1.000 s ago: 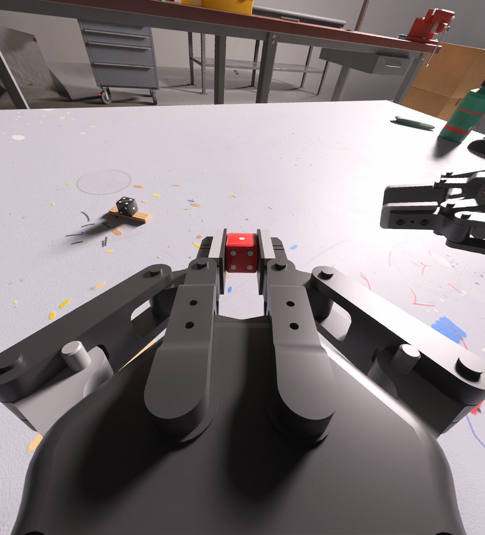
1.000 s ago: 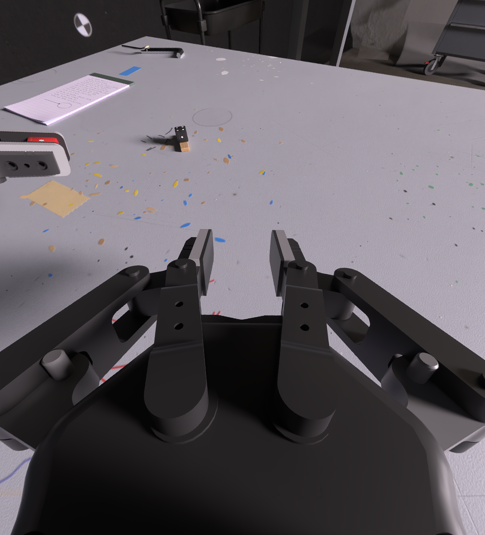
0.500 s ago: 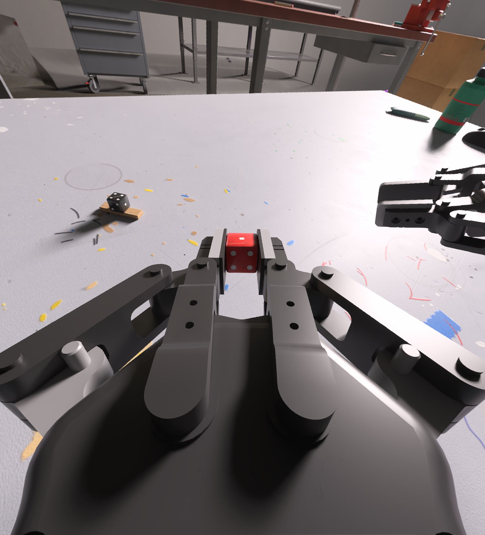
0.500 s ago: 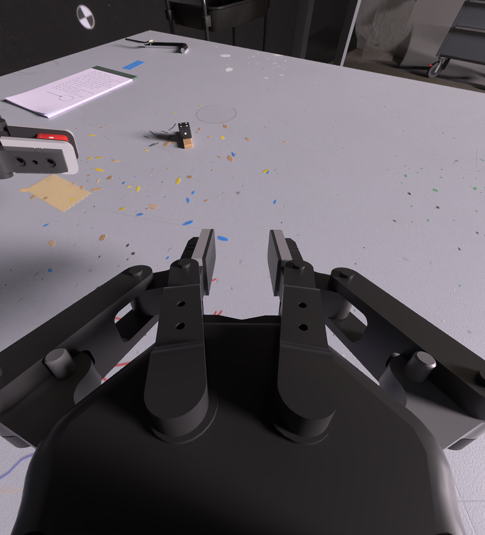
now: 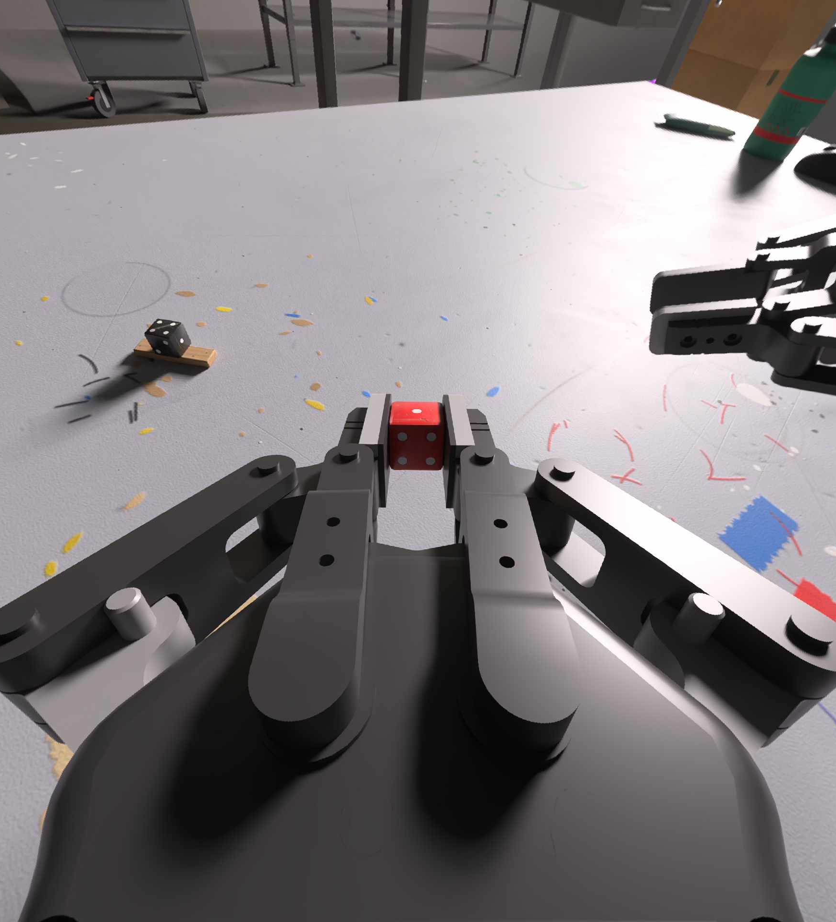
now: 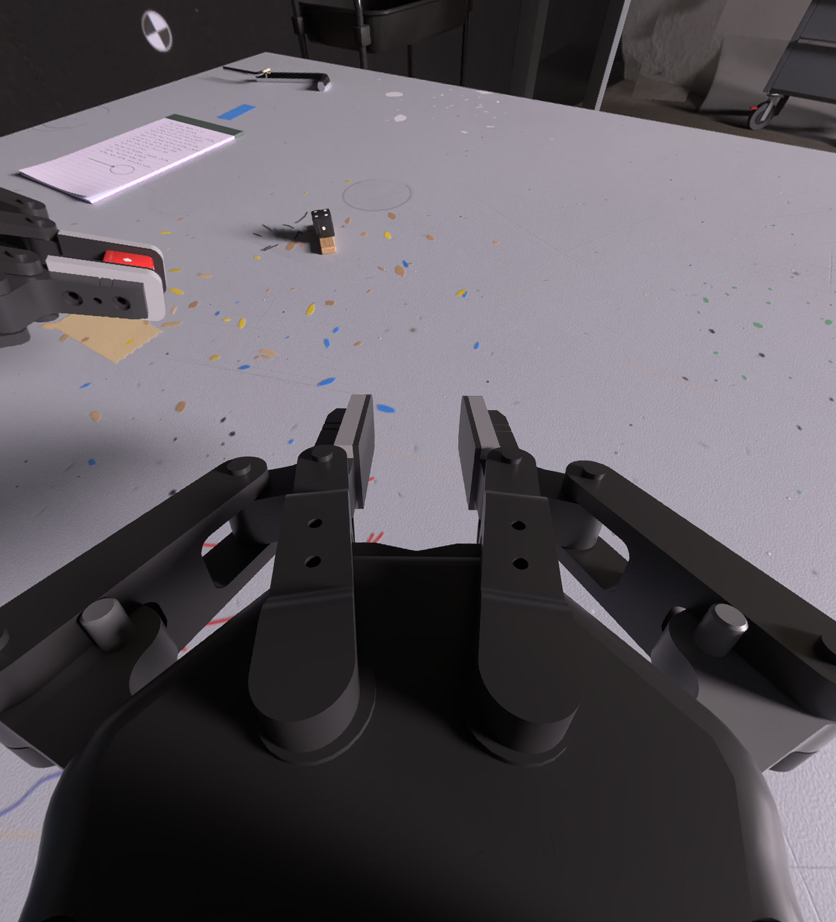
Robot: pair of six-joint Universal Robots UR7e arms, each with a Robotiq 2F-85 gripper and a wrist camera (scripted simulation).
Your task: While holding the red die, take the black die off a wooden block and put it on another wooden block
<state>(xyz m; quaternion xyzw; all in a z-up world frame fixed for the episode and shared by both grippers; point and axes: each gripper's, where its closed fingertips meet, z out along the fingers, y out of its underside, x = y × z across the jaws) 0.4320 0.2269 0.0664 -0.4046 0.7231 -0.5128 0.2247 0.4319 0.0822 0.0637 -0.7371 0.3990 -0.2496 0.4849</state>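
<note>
The small red plastic die with white pips (image 5: 415,435) sits clamped between the two pads of the left gripper (image 5: 415,424), held above the grey table; its upper face shows one pip and the face toward the camera shows four. In the right wrist view only a sliver of its red top (image 6: 129,259) shows between the pads. The small black die with white pips (image 5: 167,336) rests on one end of a thin, flat, light wooden block (image 5: 176,353) (the block lies flat on the table), well apart from the red one. From the right wrist view the black die (image 6: 322,221) stands at the block's (image 6: 326,245) far end.
</note>
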